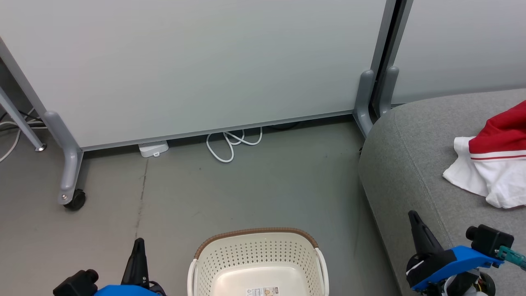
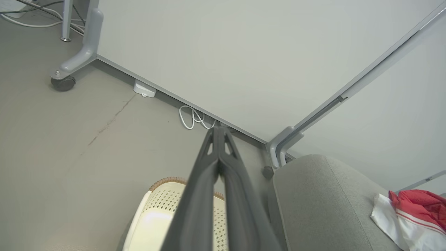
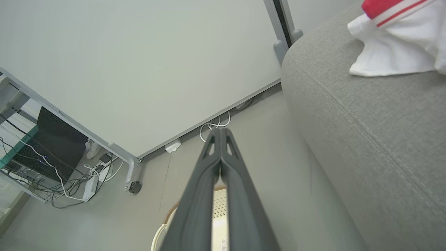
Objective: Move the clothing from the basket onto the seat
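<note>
Two claws sit low at either side: the left gripper (image 2: 218, 129) has its fingers pressed together on nothing, and the right gripper (image 3: 220, 129) is likewise pinched closed and empty. The clothing (image 1: 491, 164), red over white, lies crumpled on the seat (image 1: 411, 172), with its far part cut off by the head view's right edge. The basket (image 1: 257, 232) stands on the floor (image 1: 267, 185) beside the seat. Its near half is cut off below, and the label (image 1: 263, 291) on its bottom is too small to read.
</note>
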You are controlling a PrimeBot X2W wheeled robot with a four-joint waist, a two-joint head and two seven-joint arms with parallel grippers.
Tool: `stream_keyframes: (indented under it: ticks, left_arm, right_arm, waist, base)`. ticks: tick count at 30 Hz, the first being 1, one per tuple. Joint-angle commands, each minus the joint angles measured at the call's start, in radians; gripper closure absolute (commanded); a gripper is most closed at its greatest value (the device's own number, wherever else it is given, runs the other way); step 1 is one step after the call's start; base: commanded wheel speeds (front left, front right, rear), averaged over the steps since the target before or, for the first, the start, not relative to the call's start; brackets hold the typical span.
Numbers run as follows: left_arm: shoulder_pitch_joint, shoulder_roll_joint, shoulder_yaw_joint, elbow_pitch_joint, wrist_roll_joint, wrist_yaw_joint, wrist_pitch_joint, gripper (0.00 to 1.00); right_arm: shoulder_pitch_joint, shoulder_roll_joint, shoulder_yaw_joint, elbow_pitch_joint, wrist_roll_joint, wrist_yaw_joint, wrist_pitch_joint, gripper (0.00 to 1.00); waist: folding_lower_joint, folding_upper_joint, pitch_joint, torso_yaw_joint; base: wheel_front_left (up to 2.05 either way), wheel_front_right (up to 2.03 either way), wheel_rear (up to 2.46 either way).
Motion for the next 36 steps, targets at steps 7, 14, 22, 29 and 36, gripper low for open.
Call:
stream_keyframes:
  ticks: [7,14,22,29,36]
  left_arm:
    - [-0.050,0.000,0.026,-0.030,-0.126,-0.001,0.034,1.00]
    - [-0.059,-0.001,0.038,-0.039,-0.201,-0.001,0.056,1.00]
    - [-0.071,-0.001,0.051,-0.050,-0.293,-0.001,0.083,1.00]
    - [-0.079,-0.001,0.064,-0.059,-0.369,-0.002,0.105,1.00]
    - [-0.089,-0.002,0.075,-0.067,-0.439,-0.002,0.126,1.00]
  right_arm:
    - [-0.013,-0.004,-0.010,-0.033,0.146,0.000,0.016,1.00]
    - [-0.013,-0.005,-0.014,-0.041,0.233,0.000,0.027,1.00]
    - [-0.014,-0.005,-0.020,-0.051,0.340,0.000,0.039,1.00]
    - [-0.014,-0.006,-0.025,-0.059,0.428,0.000,0.049,1.00]
    - [-0.014,-0.006,-0.029,-0.067,0.509,0.000,0.059,1.00]
  waist:
    - [-0.0001,0.0000,0.001,0.000]
    - [-0.0001,0.0000,0.003,0.000]
    - [-0.0001,0.0000,0.004,0.000]
    - [-0.0001,0.0000,0.005,0.000]
    - [-0.0001,0.0000,0.006,0.000]
  base:
    - [0.00,0.00,0.00]
    - [0.00,0.00,0.00]
    - [0.00,0.00,0.00]
    - [0.00,0.00,0.00]
    - [0.00,0.00,0.00]
